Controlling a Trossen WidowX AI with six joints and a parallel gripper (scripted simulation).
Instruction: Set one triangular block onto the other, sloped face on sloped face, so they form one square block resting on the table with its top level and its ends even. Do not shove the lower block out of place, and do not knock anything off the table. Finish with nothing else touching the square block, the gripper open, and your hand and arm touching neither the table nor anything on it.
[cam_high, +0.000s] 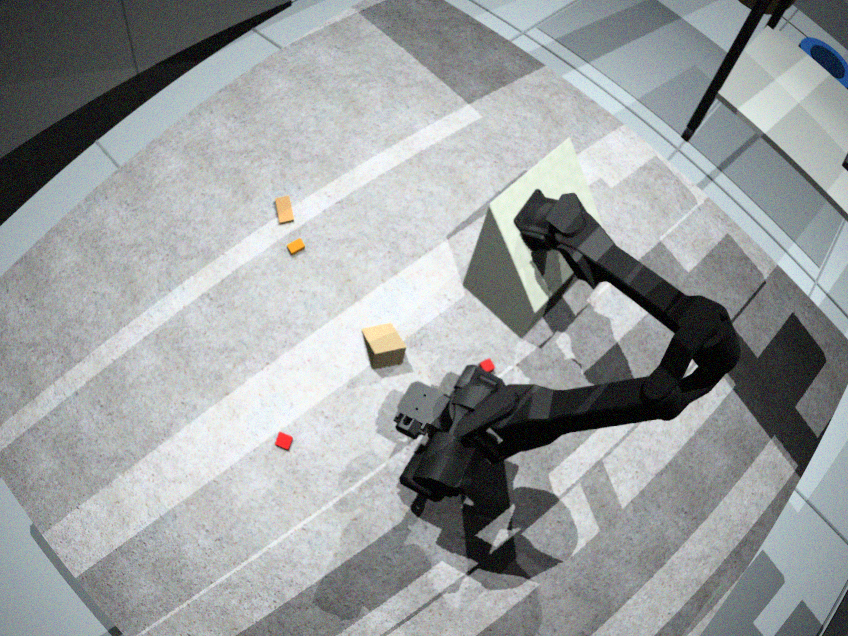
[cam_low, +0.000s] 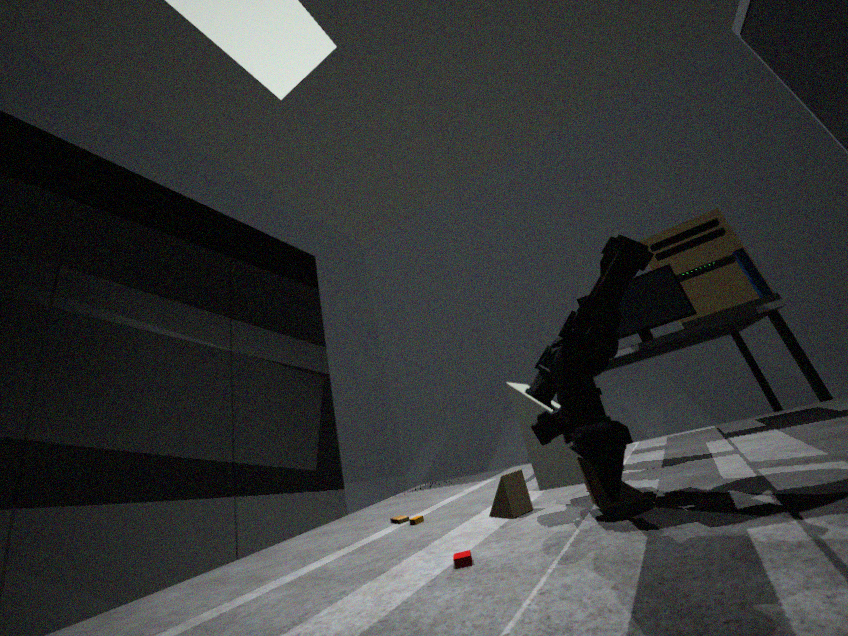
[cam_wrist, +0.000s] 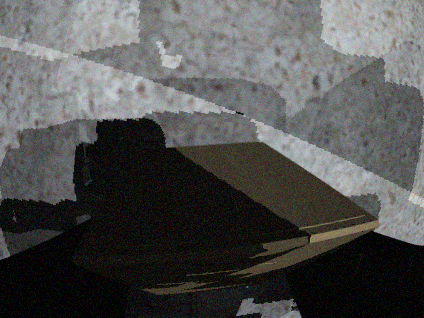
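Observation:
One tan triangular block (cam_high: 383, 344) (cam_low: 510, 494) stands on the table, its sloped side up. My gripper (cam_high: 419, 487) (cam_low: 608, 494) (cam_wrist: 206, 210) is to its lower right in the top view, low over the table, and is shut on the other tan triangular block (cam_wrist: 274, 190). In the wrist view that block lies across the fingers with a broad flat face up. In the top view my arm and its shade hide the held block.
Two small orange blocks (cam_high: 284, 209) (cam_high: 295, 245) (cam_low: 399, 518) lie at the far left. One red cube (cam_high: 283, 440) (cam_low: 463, 558) sits left of the gripper, and another red cube (cam_high: 487, 364) sits beside the forearm. A large pale wedge (cam_high: 547, 184) stands at the arm's base.

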